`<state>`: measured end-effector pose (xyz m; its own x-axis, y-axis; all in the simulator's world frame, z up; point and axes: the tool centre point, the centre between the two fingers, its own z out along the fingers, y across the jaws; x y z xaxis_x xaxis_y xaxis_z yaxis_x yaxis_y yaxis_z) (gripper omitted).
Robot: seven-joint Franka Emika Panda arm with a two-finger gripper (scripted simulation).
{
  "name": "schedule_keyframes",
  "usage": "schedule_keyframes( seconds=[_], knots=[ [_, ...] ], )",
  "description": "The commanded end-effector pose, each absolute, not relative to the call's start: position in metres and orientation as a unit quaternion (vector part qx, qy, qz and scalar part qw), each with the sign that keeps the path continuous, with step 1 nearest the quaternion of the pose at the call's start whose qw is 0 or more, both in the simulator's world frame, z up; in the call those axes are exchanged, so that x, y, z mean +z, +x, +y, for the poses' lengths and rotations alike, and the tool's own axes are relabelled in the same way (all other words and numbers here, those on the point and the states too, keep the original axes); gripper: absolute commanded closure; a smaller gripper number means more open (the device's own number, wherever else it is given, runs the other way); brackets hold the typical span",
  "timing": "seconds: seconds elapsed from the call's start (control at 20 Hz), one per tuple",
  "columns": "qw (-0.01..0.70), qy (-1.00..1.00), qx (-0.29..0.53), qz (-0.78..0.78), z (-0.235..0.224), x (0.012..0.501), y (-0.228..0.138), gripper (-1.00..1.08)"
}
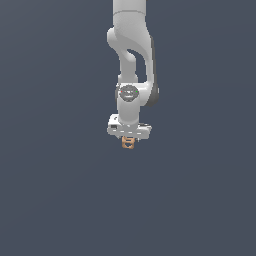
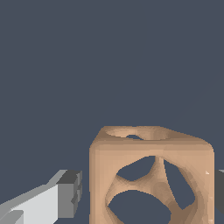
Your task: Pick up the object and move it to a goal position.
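Observation:
The object (image 1: 128, 143) is a tiny orange-tan piece just under the white gripper (image 1: 128, 137), which hangs straight down from the arm. In the wrist view the object (image 2: 151, 175) is a tan cube with large holes and a lattice of curved struts. It sits between the two fingers of the gripper (image 2: 148, 192). One grey fingertip (image 2: 70, 194) stands a narrow gap away from the cube's side. The other fingertip (image 2: 219, 188) shows only as a sliver at the frame's edge, right against the cube. The jaws stand open around the object.
A plain dark blue-grey surface (image 1: 60, 200) fills both views. The white arm (image 1: 131, 60) comes down from the top of the exterior view. No other objects, containers or goal marker show.

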<state>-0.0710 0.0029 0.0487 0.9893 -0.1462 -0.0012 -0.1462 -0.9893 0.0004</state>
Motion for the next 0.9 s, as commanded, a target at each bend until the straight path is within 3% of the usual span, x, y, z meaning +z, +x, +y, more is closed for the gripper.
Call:
schedule_keyframes(
  seconds=[0.0, 0.15, 0.2, 0.85],
  knots=[
    [0.0, 0.997, 0.0, -0.073, 0.003, 0.0418, -0.0705, -0.92],
    [0.0, 0.997, 0.0, -0.073, 0.003, 0.0393, -0.0702, -0.92],
    [0.0, 0.997, 0.0, -0.073, 0.003, 0.0393, -0.0702, 1.08],
    [0.0, 0.997, 0.0, -0.073, 0.0021, 0.0419, -0.0689, 1.08]
  ],
)
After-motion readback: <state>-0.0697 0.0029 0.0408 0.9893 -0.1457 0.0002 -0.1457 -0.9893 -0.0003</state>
